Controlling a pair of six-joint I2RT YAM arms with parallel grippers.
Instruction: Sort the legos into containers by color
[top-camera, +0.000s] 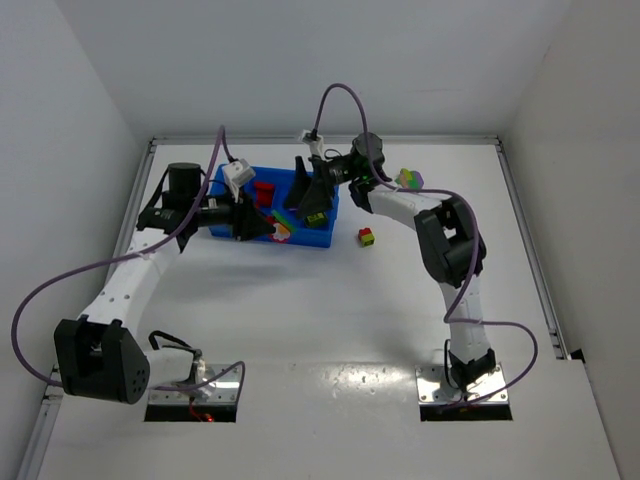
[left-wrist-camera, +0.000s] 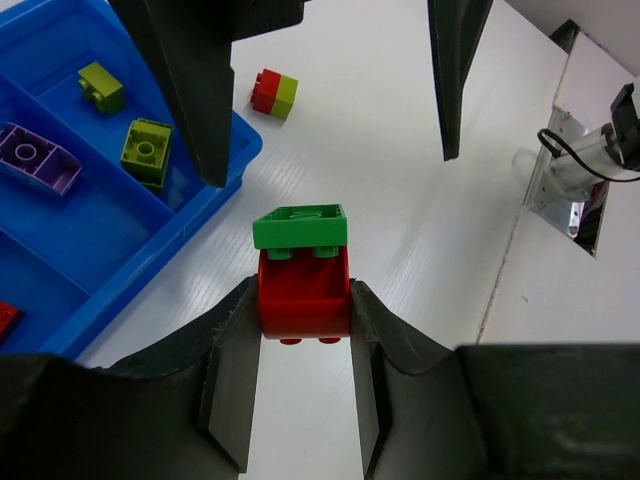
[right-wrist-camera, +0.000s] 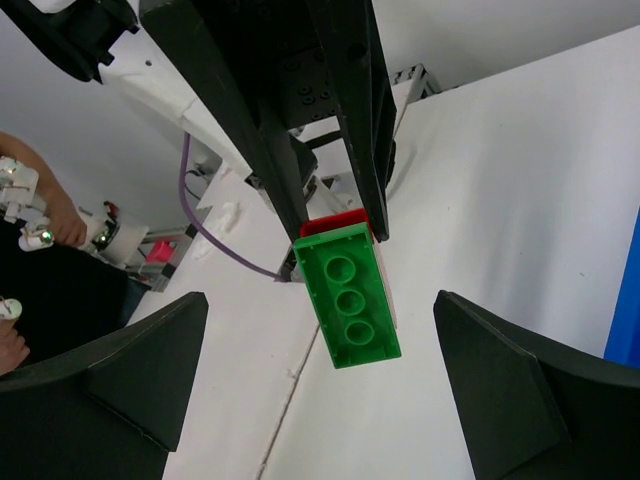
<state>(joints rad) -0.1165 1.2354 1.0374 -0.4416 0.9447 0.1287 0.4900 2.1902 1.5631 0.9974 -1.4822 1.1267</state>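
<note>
Left gripper (left-wrist-camera: 300, 292) is clamped on a red brick (left-wrist-camera: 303, 300), with a finger on each side wall. A green brick (left-wrist-camera: 300, 225) is pressed onto its 12 o'clock end. The pair hangs over bare table (left-wrist-camera: 420, 260), just off the tray corner. Blue tray (left-wrist-camera: 110, 240) is at 9–10 o'clock, with two yellow-green bricks (left-wrist-camera: 147, 150) in one compartment and a purple brick (left-wrist-camera: 40, 157) in the next. A red piece (left-wrist-camera: 6, 318) is cut off by the frame edge. A loose red/yellow-green pair (left-wrist-camera: 273, 93) lies on the table at 12. Right gripper (left-wrist-camera: 330, 168) comes in from 12 with its fingers spread either side, touching nothing.

Right wrist: jaws wide apart. The green brick is dead centre between them, hollow underside toward the camera. The red one is behind it in the left's fingers. Clear gap on both sides.

Top: both grippers meet over the tray's 3 o'clock half. The loose pair is at 4 o'clock of the tray, and a multicoloured clump (top-camera: 410, 180) is at 2.

Handling, my read: light, rigid, slick plastic, and only the stud press-fit joins the two.
- The right should take the green across its flat long walls, not the studs.
- It should close square, then tilt the green off rather than pull straight.
- An off-centre grip will likely slip, or twist the red in the left's hold.

Can't tell which compartment is meant for green.
</note>
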